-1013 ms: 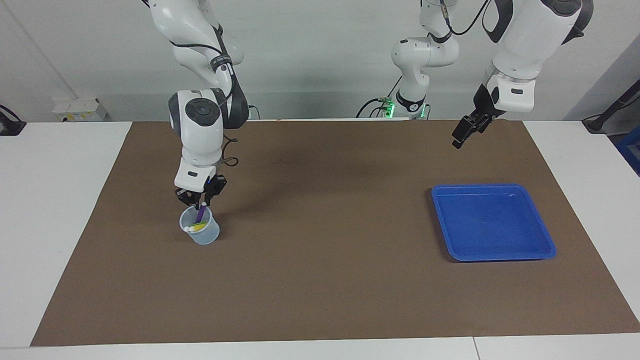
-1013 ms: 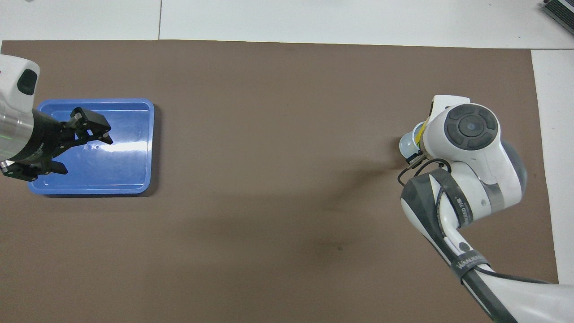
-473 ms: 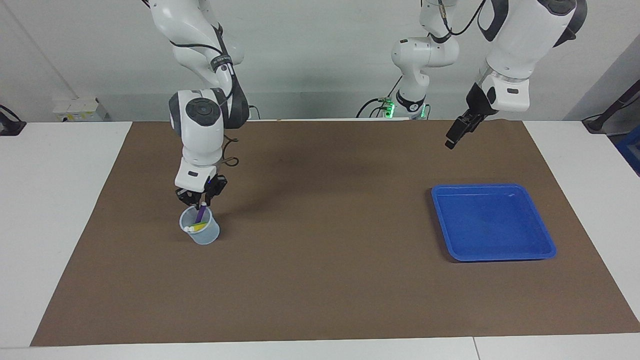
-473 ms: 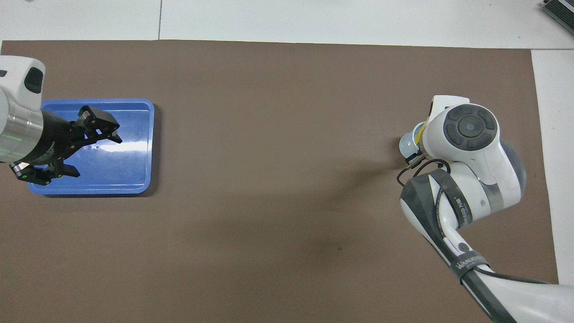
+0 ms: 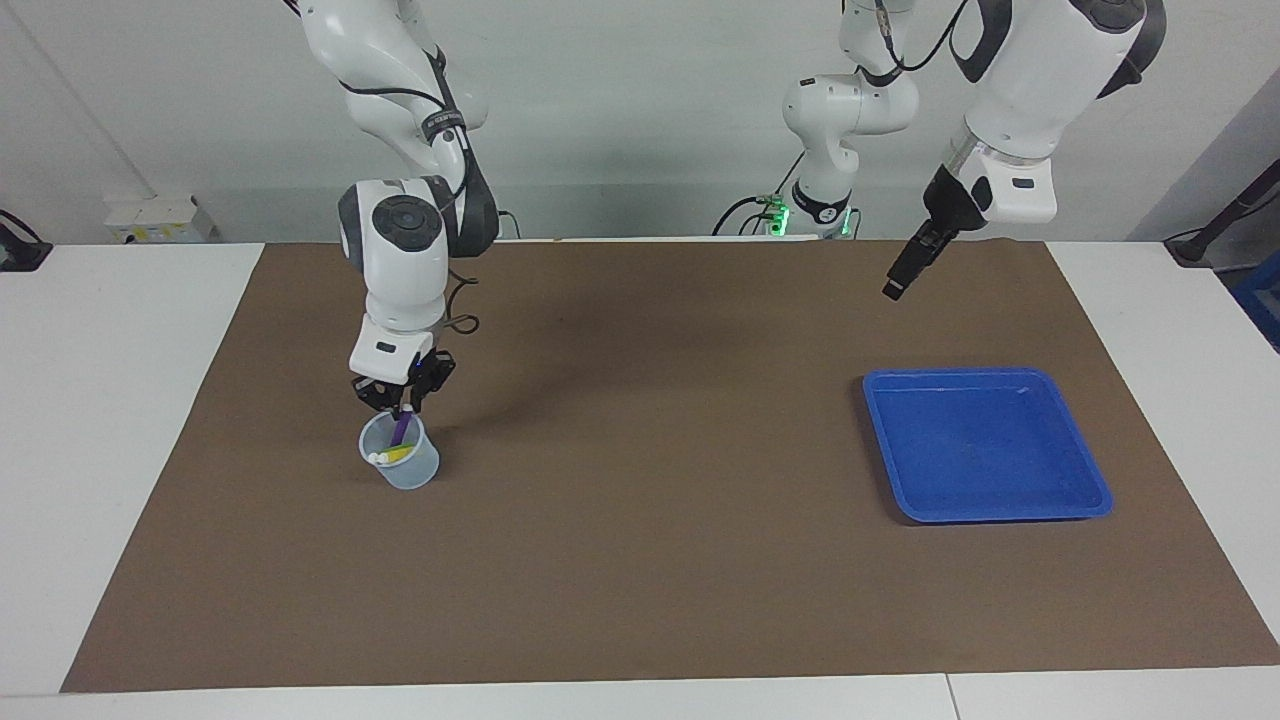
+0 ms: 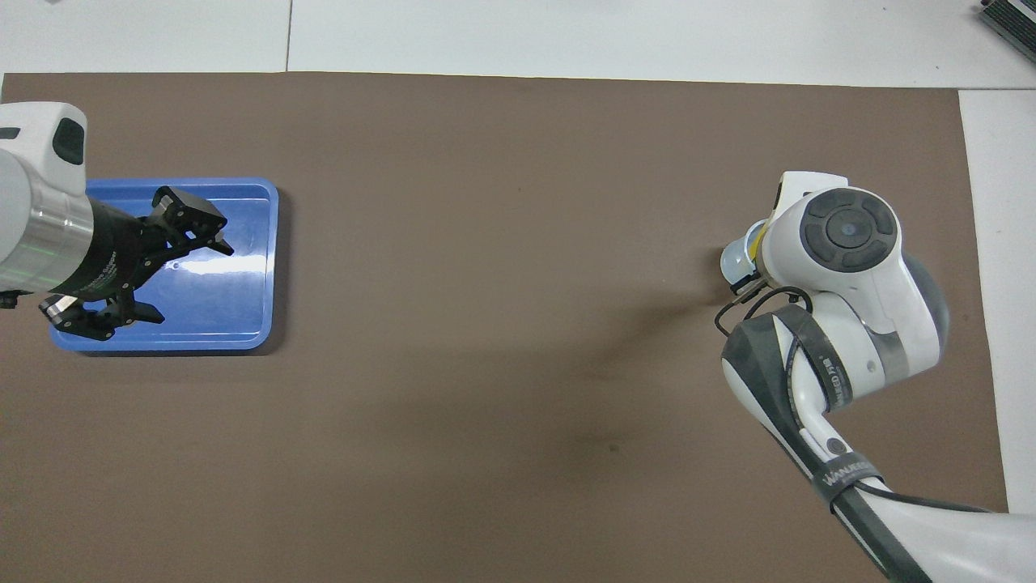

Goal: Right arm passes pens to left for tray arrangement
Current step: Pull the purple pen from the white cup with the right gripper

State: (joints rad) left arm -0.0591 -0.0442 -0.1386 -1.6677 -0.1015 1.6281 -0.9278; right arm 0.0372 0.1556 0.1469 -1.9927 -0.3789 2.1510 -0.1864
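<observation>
Directly above small translucent pale-blue cup (image 5: 401, 462): right gripper (image 5: 404, 407) clamped on upright slim purple pen (image 5: 400, 430); left gripper (image 5: 893, 288), fingers apart, waiting over brown mat, well apart from cup.

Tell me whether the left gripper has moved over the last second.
Yes. In the facing view the left gripper has drifted toward the table's middle. It hangs in the air, open and empty.
</observation>
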